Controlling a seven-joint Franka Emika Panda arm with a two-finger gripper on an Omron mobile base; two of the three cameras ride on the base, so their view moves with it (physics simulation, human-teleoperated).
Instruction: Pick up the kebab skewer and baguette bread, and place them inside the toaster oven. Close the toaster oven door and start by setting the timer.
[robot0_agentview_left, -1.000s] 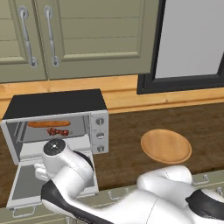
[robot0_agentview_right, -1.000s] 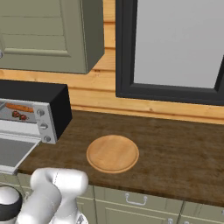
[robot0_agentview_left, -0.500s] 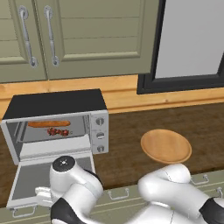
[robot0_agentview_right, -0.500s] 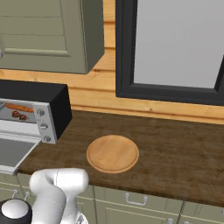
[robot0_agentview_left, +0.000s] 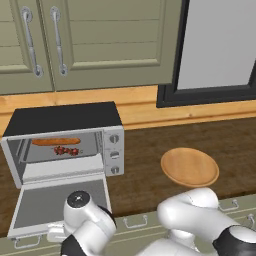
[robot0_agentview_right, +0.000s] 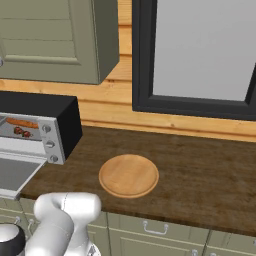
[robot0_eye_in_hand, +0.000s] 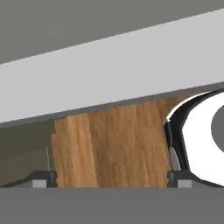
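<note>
reaching low under the toaster oven door (robot0_agentview_left: 57, 202), fingers (robot0_eye_in_hand: 40, 179) spread wide, pinching nothing. door hangs open; baguette bread (robot0_agentview_left: 56, 142) and kebab skewer (robot0_agentview_left: 66, 151) sit inside. stiff hinged panel, probably light: push up at its front bar edge.

Silver toaster oven (robot0_agentview_left: 65, 150) with black top, orange-brown baguette bread (robot0_agentview_left: 55, 142), dark-red kebab skewer (robot0_agentview_left: 66, 151).

Baguette bread (robot0_agentview_left: 56, 141) behind kebab skewer (robot0_agentview_left: 66, 151), apparently inside toaster oven (robot0_agentview_left: 65, 118).

Kitchen, wooden counter (robot0_agentview_left: 150, 185), green wall cabinets (robot0_agentview_left: 100, 40), toaster oven (robot0_agentview_left: 65, 137), drawers below
</note>
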